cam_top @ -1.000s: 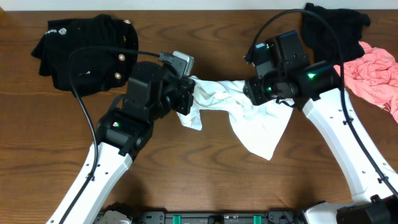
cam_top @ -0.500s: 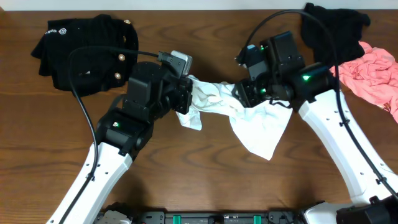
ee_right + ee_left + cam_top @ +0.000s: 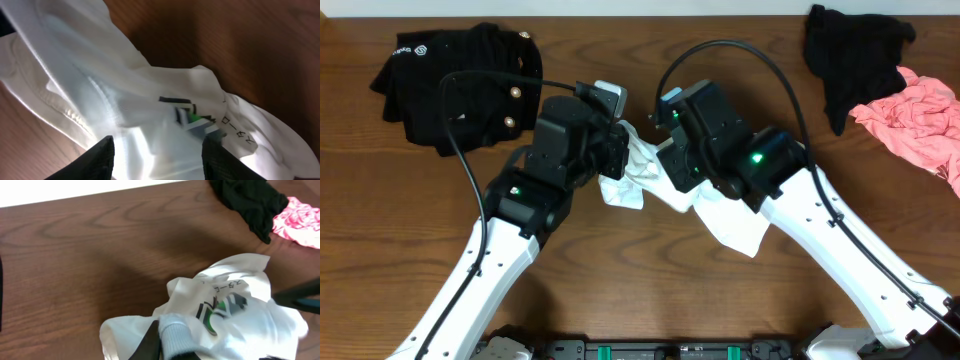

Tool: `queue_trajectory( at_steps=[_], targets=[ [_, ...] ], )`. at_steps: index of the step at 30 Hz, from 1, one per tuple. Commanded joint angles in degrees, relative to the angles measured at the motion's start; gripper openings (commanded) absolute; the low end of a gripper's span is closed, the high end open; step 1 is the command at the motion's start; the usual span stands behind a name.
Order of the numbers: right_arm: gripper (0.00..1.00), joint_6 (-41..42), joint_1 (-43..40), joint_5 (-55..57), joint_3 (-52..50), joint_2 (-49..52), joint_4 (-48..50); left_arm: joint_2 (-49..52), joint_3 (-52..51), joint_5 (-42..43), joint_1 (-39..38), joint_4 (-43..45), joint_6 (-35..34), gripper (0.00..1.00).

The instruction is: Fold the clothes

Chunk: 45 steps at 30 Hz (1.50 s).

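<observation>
The white T-shirt (image 3: 738, 226) lies bunched at the table's middle, its green-and-black print (image 3: 220, 308) facing up in the left wrist view. My left gripper (image 3: 623, 157) is shut on a ribbed edge (image 3: 174, 334) of the shirt at its left end. My right gripper (image 3: 670, 172) hovers close beside it over the shirt's middle. Its fingers (image 3: 99, 156) stand open and apart with white cloth (image 3: 100, 75) spread below and between them. The print (image 3: 192, 117) also shows in the right wrist view.
A black garment with gold buttons (image 3: 460, 72) lies at the back left. A black piece (image 3: 850, 52) and a pink piece (image 3: 920, 120) lie at the back right, also seen as black (image 3: 250, 202) and pink (image 3: 300, 222) heaps. Bare wooden tabletop (image 3: 620, 280) lies in front.
My right arm has swung left across the shirt until its gripper is next to the left one, with jaws a little wider. The shirt has hardly changed shape. The left gripper stayed shut.
</observation>
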Motion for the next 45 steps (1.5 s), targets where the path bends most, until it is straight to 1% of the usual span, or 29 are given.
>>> queue_trajectory(
  at_steps=[1,5,7,15,21,24,28,31,34,41,45],
  targets=[
    [0.54,2.2,0.5,4.0,-1.4,-0.3,-0.2,0.1,0.5,-1.4,0.4,0.3,-1.2,0.06],
    [0.52,4.4,1.0,3.9,-4.2,-0.3,0.9,0.1,0.5,-1.7,2.0,0.7,-3.3,0.06],
    [0.52,5.6,2.0,3.9,-5.1,-0.3,1.4,0.1,0.5,-1.7,2.9,0.7,-3.3,0.06],
    [0.54,8.4,6.7,3.9,-5.2,-0.5,2.1,0.1,0.5,-1.7,5.4,2.8,-4.5,0.06],
    [0.53,9.4,10.4,4.4,-5.4,-0.4,2.8,0.1,0.5,-1.8,7.0,5.7,-5.8,0.06],
    [0.54,8.2,11.7,4.4,-6.1,-0.4,3.3,0.1,0.5,-1.8,8.4,7.0,-7.3,0.06],
    [0.53,3.9,13.7,4.6,-9.1,-0.4,5.2,0.1,0.5,-1.7,10.1,8.2,-8.8,0.06],
    [0.53,0.9,15.3,4.6,-12.2,-0.4,8.1,0.1,0.5,-1.7,10.9,8.2,-8.9,0.06],
    [0.52,0.4,16.3,5.5,-14.5,-0.4,11.5,0.0,0.5,-1.7,11.1,8.2,-8.9,0.06],
    [0.49,12.1,16.4,6.5,-15.1,-0.3,20.3,-0.9,0.6,-1.7,11.1,8.4,-9.0,0.06],
    [0.49,13.0,17.2,7.3,-17.3,0.5,27.1,-1.9,0.6,-1.8,11.1,9.1,-9.2,0.06]
  ],
)
